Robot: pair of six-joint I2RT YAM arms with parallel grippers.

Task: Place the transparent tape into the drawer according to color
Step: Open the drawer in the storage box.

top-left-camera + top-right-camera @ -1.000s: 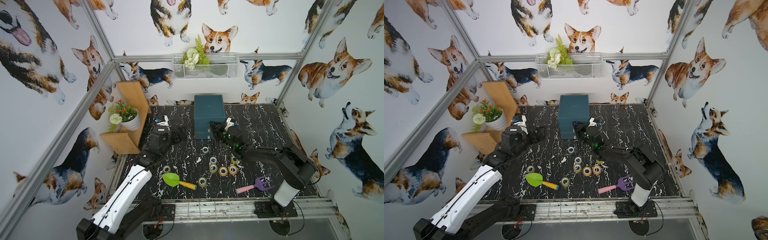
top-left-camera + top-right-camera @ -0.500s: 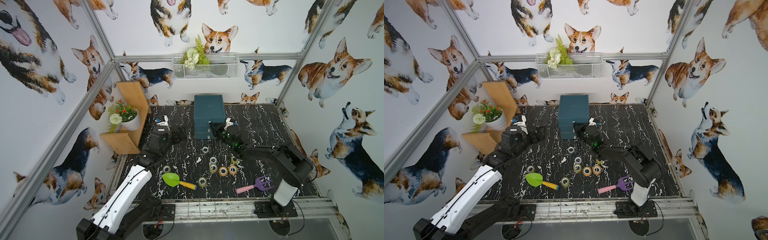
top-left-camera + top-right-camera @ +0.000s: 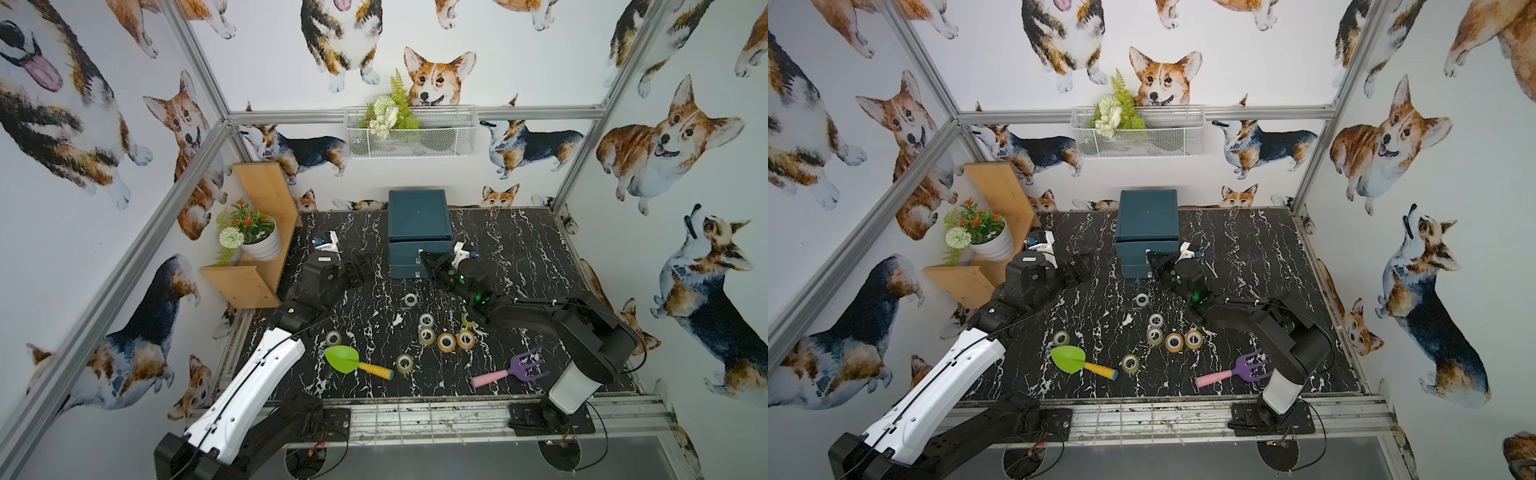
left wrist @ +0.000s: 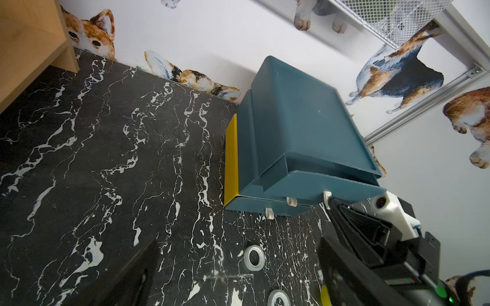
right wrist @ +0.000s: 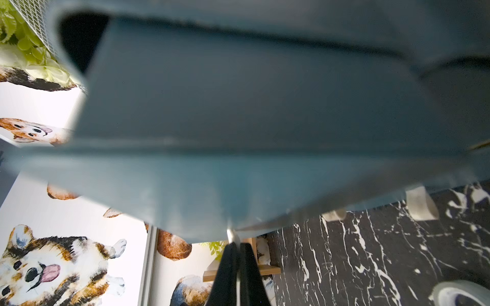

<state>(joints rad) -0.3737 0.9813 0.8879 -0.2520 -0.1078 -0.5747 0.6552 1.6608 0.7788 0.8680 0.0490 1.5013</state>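
Observation:
The dark teal drawer cabinet [image 3: 419, 224] [image 3: 1147, 220] [image 4: 299, 127] stands at the back of the black marble table. My right gripper [image 3: 424, 254] [image 3: 1150, 254] [image 5: 236, 245] is shut on the white handle [image 4: 326, 196] [image 5: 232, 234] of its top drawer, whose front stands a little forward. Several transparent tape rolls lie in front: clear [image 3: 410, 299] [image 4: 254, 257], yellow-green [image 3: 426, 336], orange [image 3: 446, 341] [image 3: 1194, 339]. One yellowish roll [image 3: 468, 321] is partly hidden under the right arm. My left gripper [image 3: 361, 270] [image 3: 1084, 266] [image 4: 236, 246] hangs open and empty, left of the cabinet.
A green toy shovel [image 3: 341, 359] and a purple toy fork [image 3: 525, 370] lie near the front edge. A wooden shelf [image 3: 257, 286] with a potted plant [image 3: 259, 245] stands at the back left. A wire basket [image 3: 411, 137] hangs on the back wall.
The right gripper's jaws have closed on the top drawer's handle. The left arm has not moved.

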